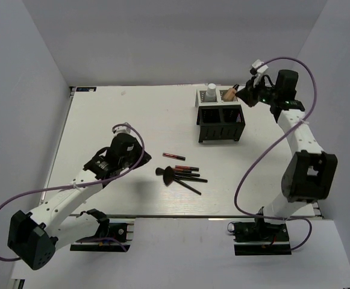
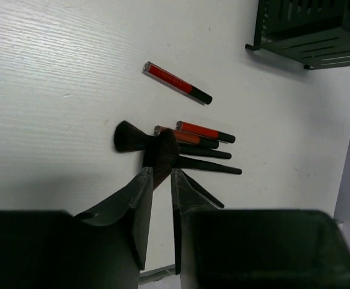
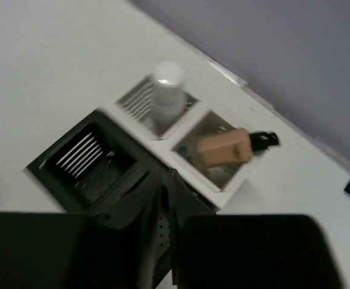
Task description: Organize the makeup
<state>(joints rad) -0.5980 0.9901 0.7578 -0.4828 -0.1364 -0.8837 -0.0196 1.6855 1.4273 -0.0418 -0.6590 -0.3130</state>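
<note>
A white-capped bottle (image 1: pixel 211 92) stands in a compartment of the white box behind the black mesh box (image 1: pixel 221 123). A tan dark-capped bottle (image 1: pixel 230 94) leans in the compartment beside it. The right wrist view shows both, the white-capped bottle (image 3: pixel 167 90) and the tan one (image 3: pixel 223 147). My right gripper (image 1: pixel 245 96) hovers over the box, shut and empty (image 3: pixel 168 174). Black brushes (image 1: pixel 167 175) and red and black pencils (image 1: pixel 187 168) lie together mid-table, with one pencil (image 1: pixel 173 156) apart. My left gripper (image 1: pixel 140 158) hangs above the brushes (image 2: pixel 161 150), jaws a narrow gap apart and empty (image 2: pixel 161 171).
The mesh box's compartments (image 3: pixel 60 143) show nothing inside. The box corner (image 2: pixel 307 30) lies beyond the pencils (image 2: pixel 176 82) in the left wrist view. Grey walls close in the table on the left, back and right.
</note>
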